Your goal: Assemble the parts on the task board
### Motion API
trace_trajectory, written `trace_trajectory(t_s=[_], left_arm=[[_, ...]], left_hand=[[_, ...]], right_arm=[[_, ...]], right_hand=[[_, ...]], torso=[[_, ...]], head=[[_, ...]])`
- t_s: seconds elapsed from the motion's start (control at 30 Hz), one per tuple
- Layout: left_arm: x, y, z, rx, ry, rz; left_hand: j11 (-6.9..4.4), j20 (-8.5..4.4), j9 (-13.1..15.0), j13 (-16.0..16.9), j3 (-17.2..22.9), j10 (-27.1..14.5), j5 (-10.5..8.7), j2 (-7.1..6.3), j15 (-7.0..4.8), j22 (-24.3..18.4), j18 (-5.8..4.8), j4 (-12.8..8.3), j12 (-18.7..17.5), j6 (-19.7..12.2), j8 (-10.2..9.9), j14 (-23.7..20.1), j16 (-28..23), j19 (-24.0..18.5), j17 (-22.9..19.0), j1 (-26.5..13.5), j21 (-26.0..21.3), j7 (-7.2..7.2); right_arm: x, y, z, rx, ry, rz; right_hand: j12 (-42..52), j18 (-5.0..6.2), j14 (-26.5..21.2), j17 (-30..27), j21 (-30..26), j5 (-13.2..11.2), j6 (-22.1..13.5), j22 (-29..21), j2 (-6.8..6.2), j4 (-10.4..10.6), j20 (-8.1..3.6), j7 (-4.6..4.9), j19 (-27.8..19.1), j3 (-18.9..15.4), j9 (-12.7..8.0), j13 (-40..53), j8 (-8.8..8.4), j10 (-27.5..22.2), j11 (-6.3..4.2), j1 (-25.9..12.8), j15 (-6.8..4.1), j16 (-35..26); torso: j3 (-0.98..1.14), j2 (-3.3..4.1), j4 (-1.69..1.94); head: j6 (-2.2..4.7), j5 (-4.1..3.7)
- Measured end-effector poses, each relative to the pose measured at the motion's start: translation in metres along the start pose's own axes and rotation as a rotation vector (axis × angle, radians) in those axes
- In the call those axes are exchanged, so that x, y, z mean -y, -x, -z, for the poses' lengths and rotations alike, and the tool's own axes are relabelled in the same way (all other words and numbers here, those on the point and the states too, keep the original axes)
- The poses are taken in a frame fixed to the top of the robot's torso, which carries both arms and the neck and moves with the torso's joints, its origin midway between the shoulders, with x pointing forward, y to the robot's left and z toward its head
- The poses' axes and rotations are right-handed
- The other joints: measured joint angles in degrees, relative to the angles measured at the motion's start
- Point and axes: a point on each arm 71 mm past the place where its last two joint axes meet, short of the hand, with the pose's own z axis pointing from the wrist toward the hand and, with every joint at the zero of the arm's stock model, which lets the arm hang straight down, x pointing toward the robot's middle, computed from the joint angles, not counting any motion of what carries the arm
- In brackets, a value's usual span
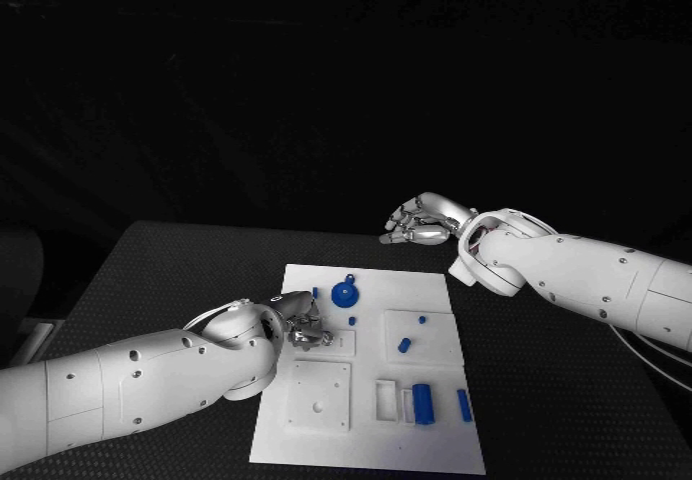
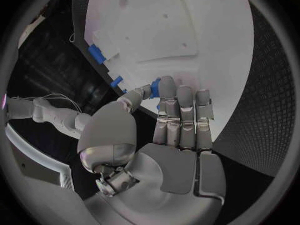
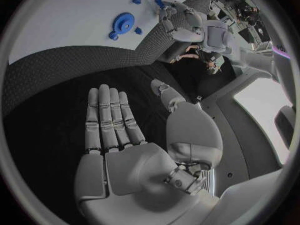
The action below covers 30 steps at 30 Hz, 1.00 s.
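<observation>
The white task board [image 1: 320, 445] lies in the middle of the table. My left hand [image 1: 296, 325] hovers over its left part, near a raised square plate [image 1: 317, 395]. In the left wrist view, the thumb and a fingertip [image 2: 167, 85] pinch a small blue part [image 2: 154, 88]. A round blue wheel-shaped part [image 1: 345, 294] lies just beyond that hand and also appears as the wheel [image 3: 123, 22] in the right wrist view. My right hand [image 1: 426, 220] hangs beyond the board's far right corner, holding nothing. Its fingers [image 3: 109, 117] are stretched out over black table.
Small blue pegs [image 1: 405, 345] stand on the board's right half. A blue cylinder [image 1: 423, 402] and a blue bar [image 1: 463, 404] lie near its front right, beside a white slotted holder [image 1: 385, 398]. The black table [image 1: 173, 270] surrounds the board.
</observation>
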Motion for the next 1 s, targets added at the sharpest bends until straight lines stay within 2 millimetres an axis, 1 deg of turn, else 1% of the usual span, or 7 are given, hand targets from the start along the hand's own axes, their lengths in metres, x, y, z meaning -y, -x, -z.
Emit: trace_trajectory(t_s=[0.13, 0.37, 0.47, 0.73, 0.87, 0.9, 1.0], left_arm=[[0.0003, 0.0003, -0.0004, -0.010, 0.001, -0.008], [0.0007, 0.0008, -0.0006, -0.025, 0.005, -0.021], [0.0007, 0.0012, -0.0007, -0.032, 0.008, -0.028], [0.0007, -0.0021, 0.0001, -0.057, 0.010, -0.040], [0.0007, -0.0025, 0.0002, -0.060, 0.010, -0.041], [0.0007, -0.0025, 0.0002, -0.060, 0.010, -0.041], [0.0006, -0.0026, 0.0002, -0.061, 0.011, -0.040]], left_hand=[[0.08, 0.00, 0.00, 0.00, -0.05, 0.08, 0.00, 0.12, 0.19, 0.00, 0.00, -0.05, 0.00, -0.01, -0.01, -0.19, 0.00, 0.00, 0.00, -0.13, 0.00, 0.01], [-0.02, 0.21, 0.00, 0.00, -0.20, -0.04, 0.00, 0.12, 0.19, -0.01, 0.00, -0.20, 0.00, -0.05, -0.01, -0.19, 0.22, -0.21, -0.06, -0.12, 0.22, 0.05], [-0.07, 0.20, -0.01, 0.00, -0.21, -0.09, 0.00, 0.40, 0.20, 0.04, 0.01, -0.21, 0.00, -0.06, -0.13, -0.19, 0.22, -0.21, -0.06, -0.40, 0.22, 0.05], [-0.06, 0.21, 0.09, 0.00, -0.52, -0.10, 0.00, 0.63, 0.20, 0.04, -0.02, -0.52, 0.00, -0.06, 0.64, -0.19, 0.22, -0.20, -0.06, -0.63, 0.21, 0.06], [-0.06, 0.22, 0.08, 0.03, -1.09, -0.11, 0.33, 2.32, 0.20, 0.03, 0.00, -1.44, 0.00, 0.00, 0.34, -0.19, 0.66, -0.21, -0.07, -2.32, 0.45, 0.00], [-0.06, 0.22, 0.08, 0.08, -1.03, -0.11, 0.33, 2.95, 0.20, 0.03, 0.00, -1.85, 0.01, 0.12, 0.29, -0.19, 0.67, -0.21, -0.06, -2.95, 0.45, -0.12], [-0.05, 0.22, 0.08, 0.16, -0.79, -0.11, 0.33, 3.95, 0.20, 0.03, 0.00, -2.33, 0.27, 0.25, 0.21, -0.19, 0.71, -0.21, -0.06, -3.95, 0.45, -0.25]], right_arm=[[0.0000, -0.0002, 0.0000, -0.001, 0.000, 0.000], [0.0000, -0.0003, -0.0001, -0.001, 0.000, 0.000], [0.0000, -0.0003, 0.0000, -0.002, 0.000, 0.000], [-0.0002, -0.0005, 0.0001, -0.003, 0.000, -0.001], [-0.0002, -0.0005, 0.0001, -0.003, 0.000, -0.001], [-0.0003, -0.0006, 0.0000, -0.003, 0.000, -0.001], [-0.0003, -0.0006, 0.0000, -0.003, 0.000, -0.001]], right_hand=[[0.00, -0.01, 0.00, -0.02, 0.00, 0.00, 0.00, 0.00, 0.00, 0.00, 0.00, 0.00, 0.00, 0.00, 0.00, -0.06, 0.00, 0.00, 0.00, 0.00, 0.00, 0.00], [0.00, 0.00, 0.00, -0.05, 0.00, 0.00, 0.00, 0.00, 0.00, 0.00, 0.00, 0.00, 0.00, 0.00, 0.00, -0.07, 0.00, 0.00, 0.00, 0.00, 0.00, 0.00], [0.00, 0.00, 0.00, -0.05, 0.00, 0.00, 0.00, 0.00, 0.00, 0.00, 0.00, 0.00, 0.00, 0.00, 0.00, -0.11, 0.00, 0.00, 0.00, 0.00, 0.00, 0.00], [0.00, 0.00, 0.00, -0.05, 0.00, 0.00, 0.00, 0.06, 0.00, 0.19, 0.00, 0.00, 0.00, -0.14, 0.00, -0.18, 0.00, 0.00, 0.00, 0.00, 0.00, 0.00], [0.00, 0.00, 0.00, -0.10, 0.00, 0.00, 0.00, 0.05, 0.00, 0.32, 0.00, 0.00, 0.00, 0.00, -0.05, -0.19, 0.00, 0.00, 0.00, 0.00, 0.00, 0.00], [0.00, 0.00, 0.00, -0.10, 0.00, 0.00, 0.00, 0.05, 0.00, 0.32, 0.00, 0.00, 0.00, 0.00, -0.05, -0.23, 0.00, 0.00, 0.00, 0.00, 0.00, 0.00], [0.00, 0.00, 0.00, -0.10, 0.00, 0.00, 0.00, 0.05, 0.00, 0.32, 0.00, 0.00, 0.00, 0.00, -0.05, -0.23, 0.00, 0.00, 0.00, 0.00, 0.00, 0.00]], torso=[[-0.01, -0.01, 0.01], [-0.01, -0.01, 0.01], [-0.01, 0.00, -0.03], [0.01, 0.02, -0.04], [0.02, 0.02, -0.03], [0.02, 0.02, -0.03], [0.02, 0.02, -0.03]], head=[[-0.03, 0.00], [-0.08, 0.00], [-0.09, 0.00], [-0.13, 0.02], [-0.13, 0.02], [-0.13, 0.01], [-0.09, -0.01]])
